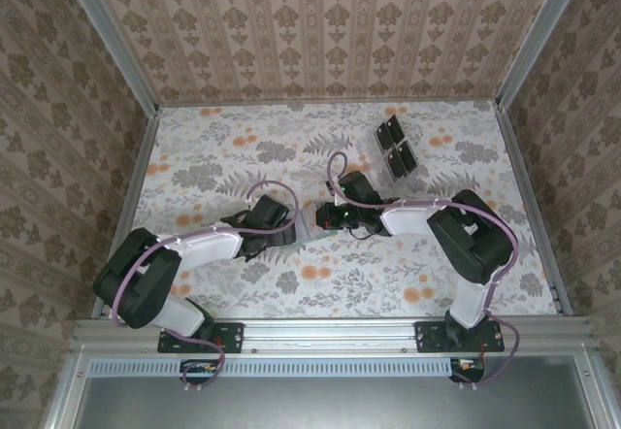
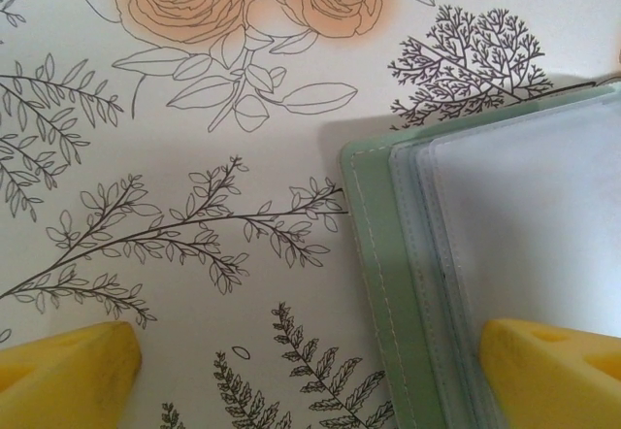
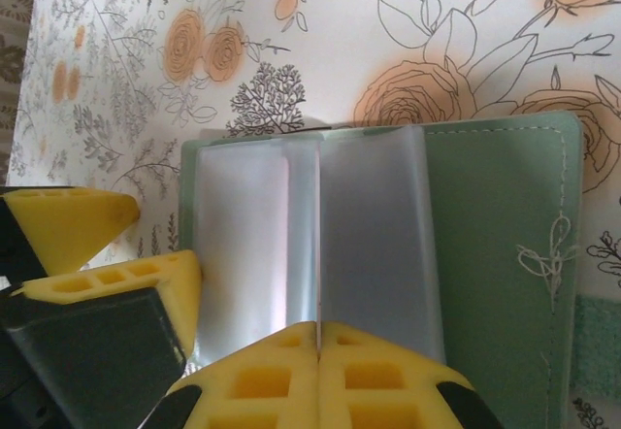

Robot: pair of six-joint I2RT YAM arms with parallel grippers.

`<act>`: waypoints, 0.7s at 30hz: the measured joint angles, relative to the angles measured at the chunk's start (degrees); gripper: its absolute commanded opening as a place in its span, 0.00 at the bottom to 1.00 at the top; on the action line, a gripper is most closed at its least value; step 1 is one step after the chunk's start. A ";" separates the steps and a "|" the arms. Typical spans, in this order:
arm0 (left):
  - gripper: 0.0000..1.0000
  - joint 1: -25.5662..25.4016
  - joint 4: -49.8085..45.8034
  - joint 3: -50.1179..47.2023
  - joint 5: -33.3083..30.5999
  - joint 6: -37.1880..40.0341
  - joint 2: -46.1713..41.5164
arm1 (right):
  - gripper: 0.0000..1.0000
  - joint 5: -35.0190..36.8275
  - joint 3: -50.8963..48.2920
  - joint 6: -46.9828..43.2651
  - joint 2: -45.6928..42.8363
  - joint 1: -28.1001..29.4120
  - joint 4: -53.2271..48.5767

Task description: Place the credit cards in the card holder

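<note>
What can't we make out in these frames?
Right wrist: thin sheet pinched in the shut right gripper is edge-on; card or sleeve leaf, cannot tell.
Right wrist: clear sleeves are hazy; cards inside or not, unclear.
Left wrist: card holder cut off by right and bottom edges; a finger of the open left gripper covers part of its clear sleeves.
Top external: rack too small to read its dark squares.

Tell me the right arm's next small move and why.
Probably ease the right gripper forward, tilting the thin pale credit card it is shut on toward a clear plastic sleeve of the open dull-green wallet-like card holder. The card stands edge-on over the fold between sleeves, apparently not yet in a pocket, while the open left gripper straddles the holder's edge.
</note>
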 measured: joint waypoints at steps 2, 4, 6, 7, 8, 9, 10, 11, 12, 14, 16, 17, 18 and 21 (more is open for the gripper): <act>1.00 0.02 0.15 -0.37 -0.28 -0.13 -0.24 | 0.00 0.02 -0.35 0.20 -0.68 -0.15 0.74; 1.00 0.07 0.22 -0.57 -0.66 -0.15 -0.39 | 0.00 -0.11 -0.44 0.59 -0.85 -0.17 2.14; 1.00 0.07 0.20 -0.59 -0.90 -0.15 -0.46 | 0.00 -0.57 -0.61 1.42 -0.85 -0.17 4.07; 1.00 0.07 0.17 -0.61 -1.01 -0.17 -0.46 | 0.00 -0.83 -0.79 1.66 -0.85 -0.17 5.16; 1.00 0.07 0.17 -0.61 -1.09 -0.17 -0.46 | 0.00 -1.05 -1.01 2.08 -0.83 -0.17 6.36; 1.00 0.09 0.15 -0.61 -1.11 -0.17 -0.48 | 0.00 -1.25 -1.25 2.64 -0.76 -0.17 7.65; 1.00 0.09 0.11 -0.61 -1.14 -0.17 -0.48 | 0.00 -1.44 -1.46 3.04 -0.63 -0.17 8.85; 1.00 0.09 0.04 -0.61 -1.18 -0.17 -0.50 | 0.00 -1.70 -1.57 3.48 -0.26 -0.17 10.21; 1.00 0.09 -0.04 -0.61 -1.27 -0.17 -0.55 | 0.00 -1.97 -1.68 4.02 0.13 -0.17 11.47; 1.00 0.11 -0.26 -0.61 -1.42 -0.17 -0.61 | 0.00 -2.29 -2.10 4.72 0.83 -0.17 13.51; 1.00 0.11 -0.48 -0.61 -1.55 -0.17 -0.70 | 0.00 -2.51 -2.58 5.33 1.57 -0.17 15.26; 1.00 0.11 -0.61 -0.61 -1.62 -0.17 -0.76 | 0.00 -2.51 -2.86 5.77 2.05 -0.17 16.26; 1.00 0.11 -0.72 -0.61 -1.70 -0.17 -0.79 | 0.00 -2.54 -3.06 6.01 2.38 -0.17 16.90; 1.00 0.11 -0.94 -0.61 -1.75 -0.20 -0.87 | 0.00 -2.51 -3.91 6.73 3.74 -0.17 19.43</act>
